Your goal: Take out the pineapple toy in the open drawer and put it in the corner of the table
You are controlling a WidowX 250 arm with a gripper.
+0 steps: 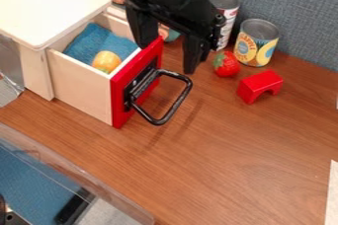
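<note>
One pineapple toy (106,61) in drawer (82,88), prob. pre-grasp; jaws wide apart, empty; next: align above it, lower

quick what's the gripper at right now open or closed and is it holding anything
Gripper: open, fingers spread wide, holding nothing.

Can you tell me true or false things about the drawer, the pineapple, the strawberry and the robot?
1. The pineapple toy lies in the open drawer. True.
2. The strawberry is in the drawer too. False: the strawberry is on the table, near the red block.
3. The drawer's handle is black. True.
4. The robot's tool is shut tight. False: the tool is open.
5. The blue cloth is in the drawer with the pineapple toy. True.
</note>
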